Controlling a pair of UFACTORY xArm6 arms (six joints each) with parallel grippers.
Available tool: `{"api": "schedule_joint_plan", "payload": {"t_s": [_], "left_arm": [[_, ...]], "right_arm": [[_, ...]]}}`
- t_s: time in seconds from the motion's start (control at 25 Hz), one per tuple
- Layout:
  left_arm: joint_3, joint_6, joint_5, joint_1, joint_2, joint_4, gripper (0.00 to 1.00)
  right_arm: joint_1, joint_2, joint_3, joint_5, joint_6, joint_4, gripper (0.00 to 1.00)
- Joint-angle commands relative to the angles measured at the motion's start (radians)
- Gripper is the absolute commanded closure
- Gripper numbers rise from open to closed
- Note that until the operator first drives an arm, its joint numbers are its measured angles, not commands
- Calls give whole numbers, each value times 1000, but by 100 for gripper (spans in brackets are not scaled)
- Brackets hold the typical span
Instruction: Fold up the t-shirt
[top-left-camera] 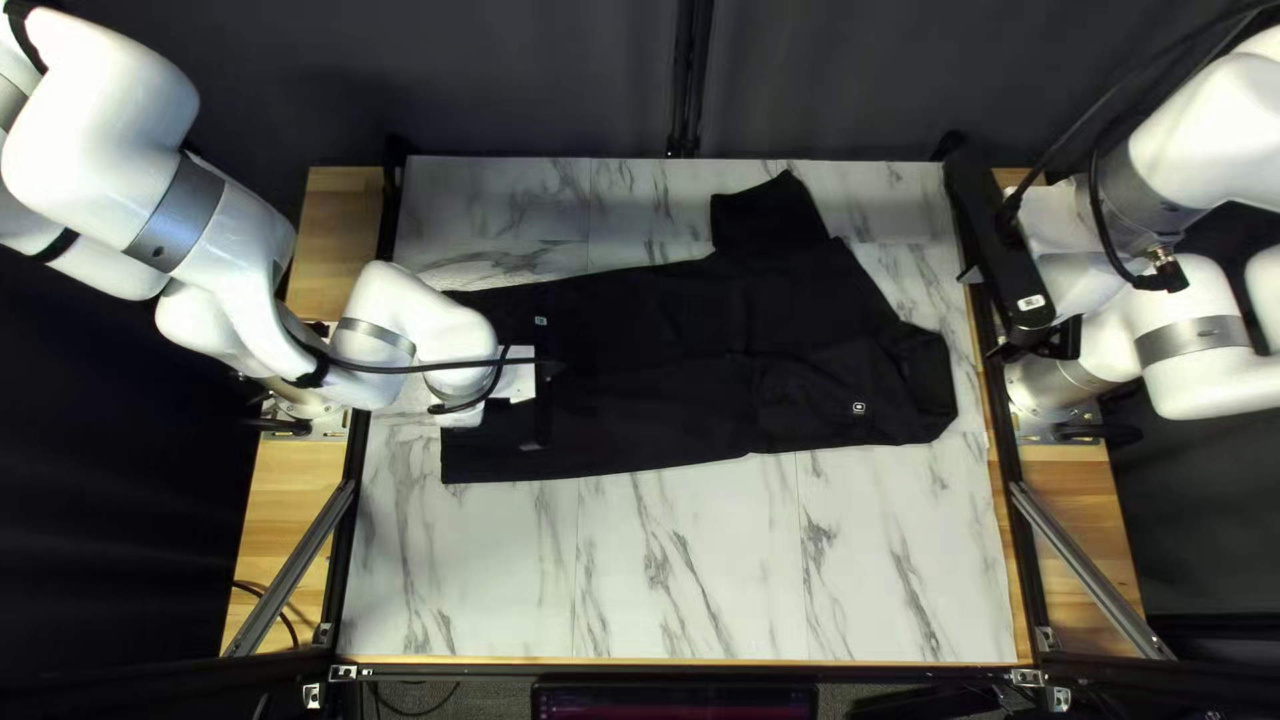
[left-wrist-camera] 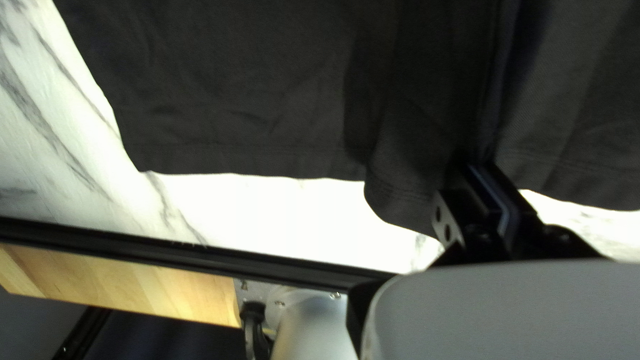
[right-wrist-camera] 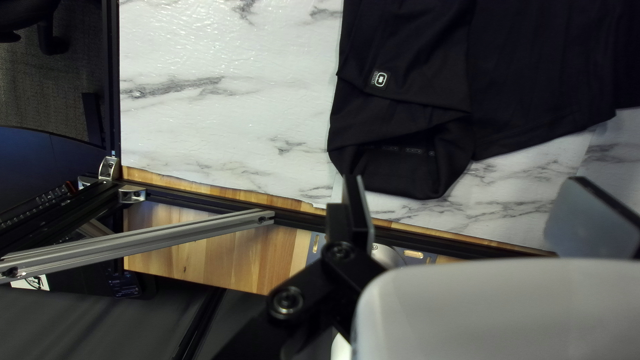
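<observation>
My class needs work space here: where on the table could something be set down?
The widest bare patch of table lies between the shirt and the near edge; a narrower one lies between shirt and far edge. The hem is crowded by my left gripper.

This is a robotics lab or a workshop much like one: a white robot arm [top-left-camera: 220, 220] stands at one side of the marble-patterned tabletop [top-left-camera: 694, 574] and a second white arm [top-left-camera: 1194, 334] at the other, both on wooden side boards [top-left-camera: 294, 534]. Metal struts [top-left-camera: 291, 567] brace the corners, dark curtains [top-left-camera: 534, 80] hang behind, and a screen [top-left-camera: 674, 700] sits at the near edge.
</observation>
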Motion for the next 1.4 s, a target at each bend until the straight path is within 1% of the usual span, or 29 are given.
{"api": "schedule_joint_plan", "payload": {"t_s": [0.04,0.2,0.24,0.28,0.36,0.48,0.56,0.68,0.72,0.76,0.8,0.88,0.96,1.0,1.08,1.16,1.28,1.4], "left_arm": [[-7,-22,19,-21,1,-11,91],[3,-43,45,-28,-28,-10,87],[3,-46,49,-28,-32,-9,81],[-3,-56,64,-31,-40,-5,78],[-15,-68,80,-35,-43,4,74],[-28,-92,98,-40,-46,20,75],[-23,-89,88,-28,-33,24,77],[-4,-76,52,-6,-3,19,73],[1,-72,45,0,2,17,52],[4,-68,41,4,5,14,20],[4,-68,40,5,5,12,0],[0,-79,50,-3,-1,10,0],[-26,-113,73,-31,2,11,0],[-59,-146,87,-62,23,12,0],[-95,-187,96,-101,53,15,0],[-126,-221,90,-139,90,13,0],[-162,-265,51,-206,167,8,0],[-147,-292,23,-268,196,28,0]], "right_arm": [[0,0,0,0,0,0,0],[0,0,0,0,0,0,0],[0,0,0,0,0,0,0],[0,0,0,0,0,0,0],[0,0,0,0,0,0,0],[0,0,0,0,0,0,0],[0,0,0,0,0,0,0],[0,0,0,0,0,0,0],[0,0,0,0,0,0,0],[0,0,0,0,0,0,0],[0,0,0,0,0,0,0],[0,0,0,0,0,0,0],[0,0,0,0,0,0,0],[0,0,0,0,0,0,0],[0,0,0,0,0,0,0],[0,0,0,0,0,0,0],[0,0,0,0,0,0,0],[0,0,0,0,0,0,0]]}}
